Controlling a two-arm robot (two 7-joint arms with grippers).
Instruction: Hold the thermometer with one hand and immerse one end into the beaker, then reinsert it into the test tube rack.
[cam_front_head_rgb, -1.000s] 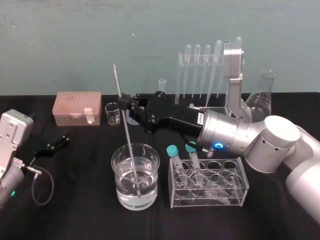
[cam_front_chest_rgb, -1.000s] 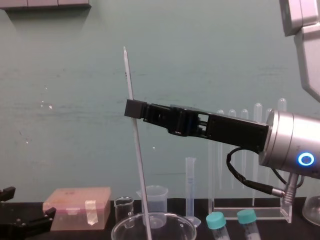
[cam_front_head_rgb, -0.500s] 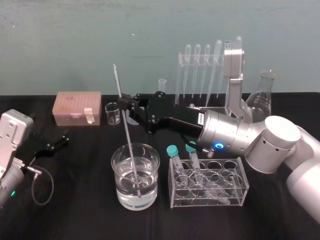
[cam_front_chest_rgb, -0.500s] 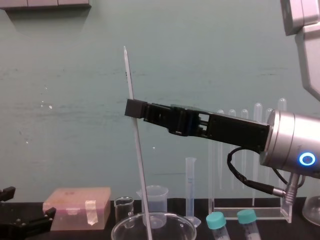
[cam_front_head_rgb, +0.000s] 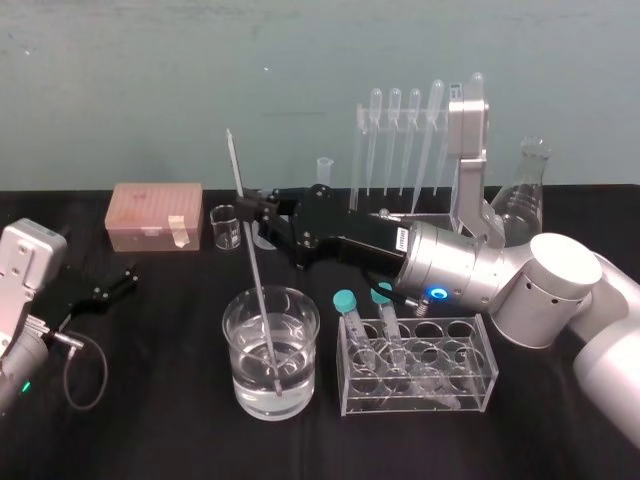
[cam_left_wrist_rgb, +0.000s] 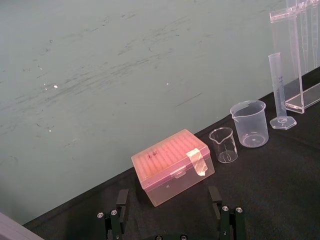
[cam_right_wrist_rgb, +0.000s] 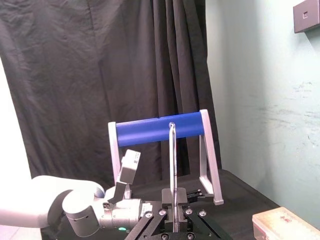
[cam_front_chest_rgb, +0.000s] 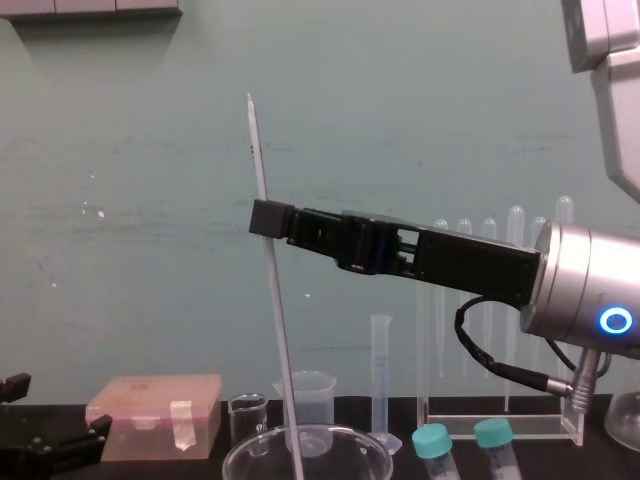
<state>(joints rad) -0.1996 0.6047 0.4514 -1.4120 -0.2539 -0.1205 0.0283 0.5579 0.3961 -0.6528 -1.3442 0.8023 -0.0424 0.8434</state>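
Note:
The thermometer (cam_front_head_rgb: 247, 232) is a long thin white rod, standing tilted with its lower end down in the water of the beaker (cam_front_head_rgb: 240, 372), a wide clear glass at the table's front. My right gripper (cam_front_head_rgb: 246, 209) reaches in from the right and is shut on the thermometer (cam_front_chest_rgb: 275, 300) around its upper third, well above the beaker's rim (cam_front_chest_rgb: 240, 452). The rod (cam_right_wrist_rgb: 172, 170) runs up from between the fingers in the right wrist view. The pipette stand (cam_front_head_rgb: 432, 213), a tall clear frame hung with pipettes, stands at the back right. My left gripper (cam_left_wrist_rgb: 168, 210) rests open at the table's left.
A pink tip box (cam_front_head_rgb: 157, 215) and a small glass beaker (cam_front_head_rgb: 226, 226) sit at the back left. A frosted plastic beaker (cam_left_wrist_rgb: 250, 123) and a graduated cylinder (cam_left_wrist_rgb: 280, 90) stand near the tall rack. A low clear rack with teal-capped tubes (cam_front_head_rgb: 415, 365) is right of the beaker; a flask (cam_front_head_rgb: 525, 190) stands far right.

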